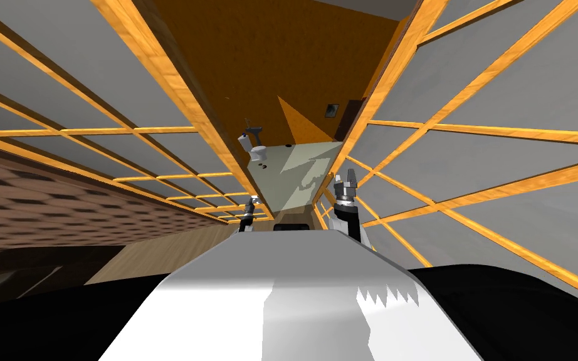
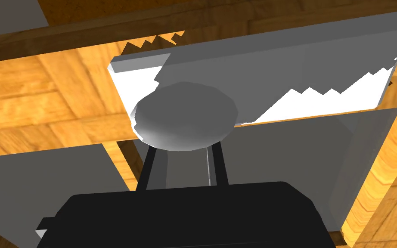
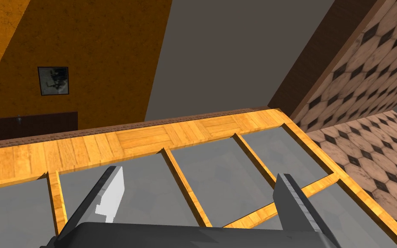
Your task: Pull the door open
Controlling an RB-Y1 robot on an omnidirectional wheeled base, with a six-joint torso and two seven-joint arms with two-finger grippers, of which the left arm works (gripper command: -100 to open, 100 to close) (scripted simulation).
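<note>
The robot stands tight against a door (image 1: 156, 156) of orange wood lattice and grey panes. Its left hand (image 1: 251, 208) is up at the door's thick near edge, at about 8 o'clock from the right hand (image 1: 346, 180).

Seen along the left arm, the round grey knob (image 2: 184, 116) lies dead ahead of that hand, at its 12 o'clock, sitting right over the ends of the two dark fingers (image 2: 147, 170). The fingers are drawn in close, nearer together than the knob's head is wide, and their tips are hidden behind it. They look to be pinching the knob at its neck, though the contact itself is out of sight. Behind the knob is a flat grey plate (image 2: 279, 64), fixed to a wooden rail of the door.

The right hand hangs just beside a second lattice panel (image 1: 482, 156); its light fingers (image 3: 111, 193) are spread wide with nothing between them.

Between door and panel, at 12 o'clock from the two hands, a gap shows an orange wall (image 1: 250, 62) and a pale floor (image 1: 300, 175). A white toilet (image 1: 258, 150) stands at roughly 12 o'clock from the left hand, well apart from it.
</note>
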